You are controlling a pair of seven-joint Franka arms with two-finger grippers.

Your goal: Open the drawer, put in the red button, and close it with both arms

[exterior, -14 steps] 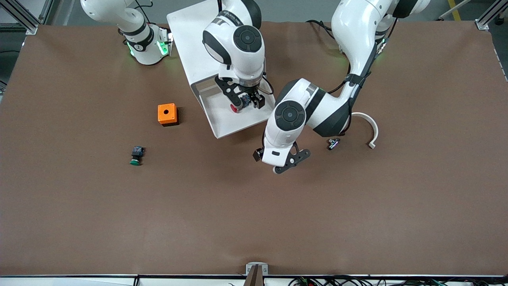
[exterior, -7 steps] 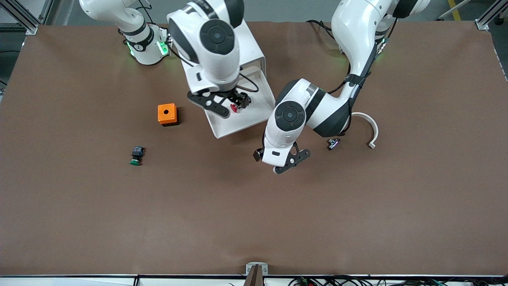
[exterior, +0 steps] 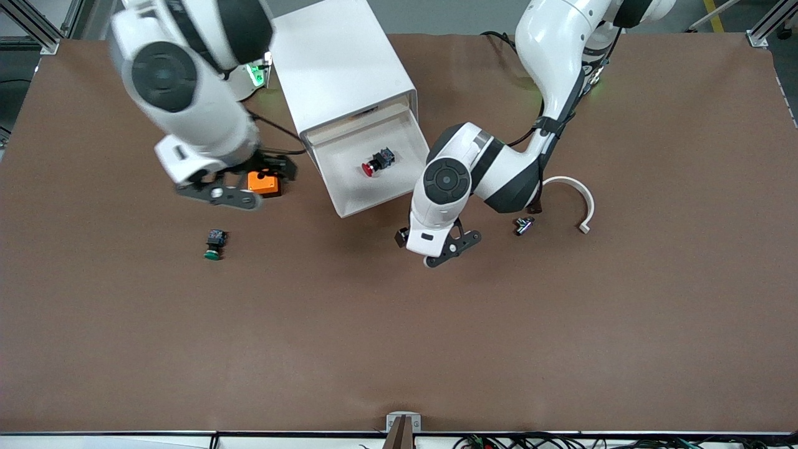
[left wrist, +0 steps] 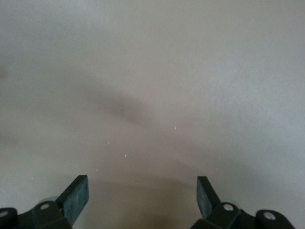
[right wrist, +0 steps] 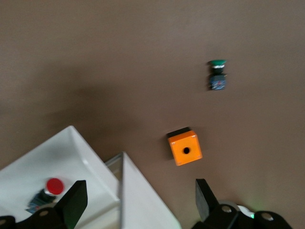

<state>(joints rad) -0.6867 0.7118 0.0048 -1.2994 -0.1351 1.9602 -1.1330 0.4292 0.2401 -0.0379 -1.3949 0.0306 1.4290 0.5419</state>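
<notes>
The white cabinet (exterior: 340, 68) has its top drawer (exterior: 358, 187) pulled open toward the front camera. The red button (exterior: 377, 162) lies on its side in the drawer, free of any gripper. It also shows in the right wrist view (right wrist: 53, 187), inside the drawer (right wrist: 71, 157). My right gripper (exterior: 249, 182) is open and empty, up in the air over the orange box (exterior: 265, 183); in its own view (right wrist: 139, 200) it is over the cabinet's edge. My left gripper (exterior: 436, 249) is open and empty over bare table beside the drawer's front corner; its own view (left wrist: 141, 195) shows only table.
The green-capped button (exterior: 214, 244) lies nearer the front camera than the orange box, also in the right wrist view (right wrist: 217, 74) with the box (right wrist: 185, 148). A white curved piece (exterior: 576, 193) and a small dark part (exterior: 523, 224) lie toward the left arm's end.
My right gripper let go of the red button in the drawer and swung away toward the right arm's end, over the orange box. The left arm barely shifted.
</notes>
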